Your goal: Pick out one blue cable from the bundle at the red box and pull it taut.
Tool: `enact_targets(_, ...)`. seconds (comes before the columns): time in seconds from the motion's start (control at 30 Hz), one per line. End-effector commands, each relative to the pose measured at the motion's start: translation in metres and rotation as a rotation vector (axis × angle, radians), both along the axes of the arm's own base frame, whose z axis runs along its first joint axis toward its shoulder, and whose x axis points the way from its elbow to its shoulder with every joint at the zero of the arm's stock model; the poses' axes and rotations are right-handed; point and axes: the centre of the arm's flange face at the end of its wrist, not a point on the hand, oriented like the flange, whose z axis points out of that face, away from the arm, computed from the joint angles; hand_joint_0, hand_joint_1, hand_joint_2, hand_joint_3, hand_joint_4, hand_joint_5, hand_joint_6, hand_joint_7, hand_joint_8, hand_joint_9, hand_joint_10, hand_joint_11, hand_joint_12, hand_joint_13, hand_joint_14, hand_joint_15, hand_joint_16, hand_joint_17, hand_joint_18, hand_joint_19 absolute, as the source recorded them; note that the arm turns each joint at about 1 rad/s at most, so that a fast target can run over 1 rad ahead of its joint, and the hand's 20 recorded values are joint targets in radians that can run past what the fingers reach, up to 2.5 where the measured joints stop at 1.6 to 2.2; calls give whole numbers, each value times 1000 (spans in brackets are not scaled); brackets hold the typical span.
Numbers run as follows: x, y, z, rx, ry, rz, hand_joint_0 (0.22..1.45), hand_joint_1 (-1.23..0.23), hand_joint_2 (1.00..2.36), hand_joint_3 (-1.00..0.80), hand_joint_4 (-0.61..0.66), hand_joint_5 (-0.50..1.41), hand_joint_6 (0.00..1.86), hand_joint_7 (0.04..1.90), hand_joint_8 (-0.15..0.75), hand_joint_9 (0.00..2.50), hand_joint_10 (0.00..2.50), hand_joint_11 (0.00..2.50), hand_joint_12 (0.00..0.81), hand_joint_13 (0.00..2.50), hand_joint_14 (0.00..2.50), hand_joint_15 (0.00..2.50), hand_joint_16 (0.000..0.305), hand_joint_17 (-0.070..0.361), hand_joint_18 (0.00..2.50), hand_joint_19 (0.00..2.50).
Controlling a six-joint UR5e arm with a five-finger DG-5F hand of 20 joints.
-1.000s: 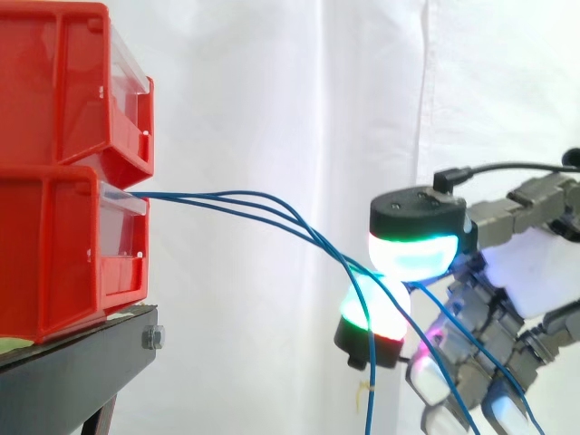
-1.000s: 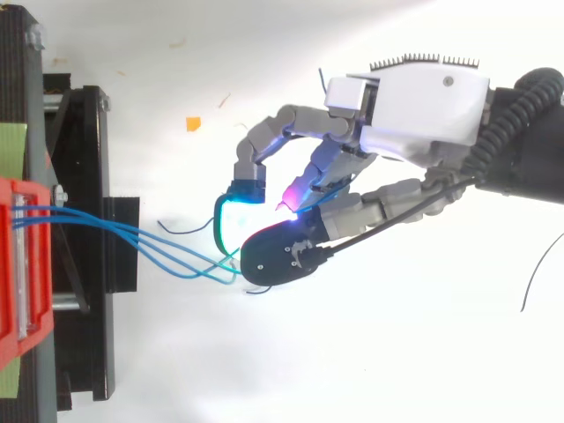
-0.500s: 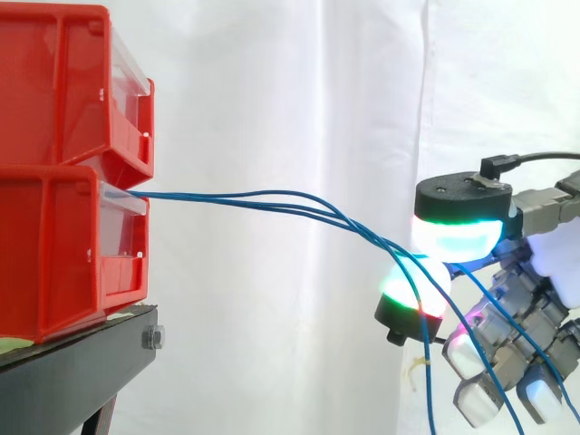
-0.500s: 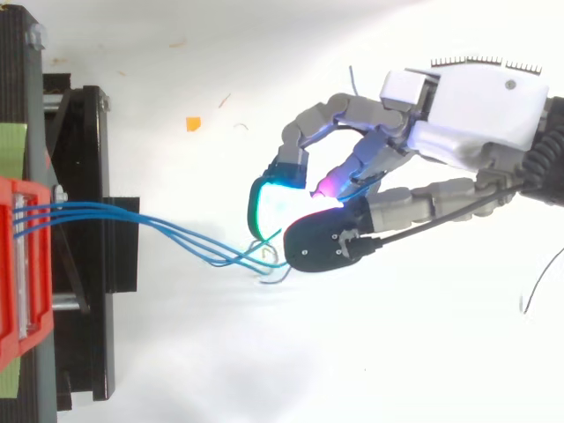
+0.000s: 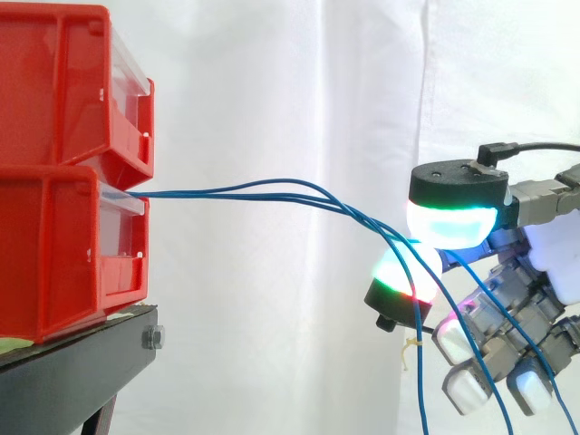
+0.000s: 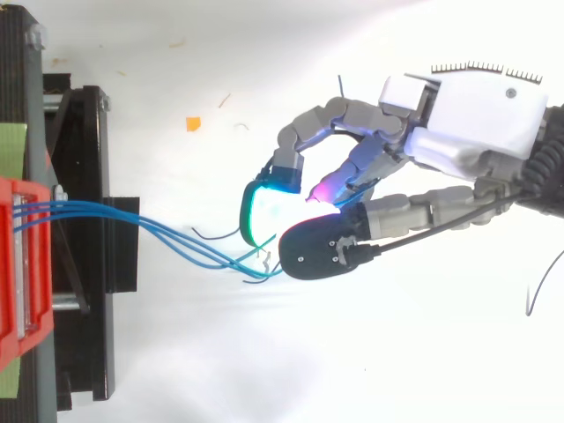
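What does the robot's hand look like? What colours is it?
The hand has a white, boxy back and grey fingers made of little blocks, like metal bones. Its fingertips are fat rounded pads with black caps. They glow green, cyan and white; one has a red edge and another shines magenta.

bins (image 5: 54, 208): glossy red plastic | stand (image 5: 72, 367): matt black metal | curtain (image 5: 272, 91): white cloth | cables (image 5: 181, 193): smooth blue sheath
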Motion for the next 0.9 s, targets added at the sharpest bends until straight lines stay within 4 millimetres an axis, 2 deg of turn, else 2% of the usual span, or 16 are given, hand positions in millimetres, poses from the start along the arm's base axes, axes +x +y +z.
enact_targets(0.0,2,1,-8,-35,-25,14,547,-795,1008,-70,-182,-17,853,917,222,1089,12,273,305,864,16,439,51,114,875,655)
enact_targets(0.17,1,0,-28,-25,-90,12,548,-796,1008,-70,-184,-17,853,910,223,1104,10,276,304,872,16,449,51,115,880,654)
enact_targets(0.27,7,1,-27,-23,-153,10,547,-796,1007,-67,-180,-17,852,919,223,1113,10,282,306,879,16,452,51,115,881,654)
enact_targets(0.87,10,2,-25,-177,-129,56,549,-799,1007,-66,-177,-16,851,928,230,1133,10,288,308,896,18,465,52,117,895,665)
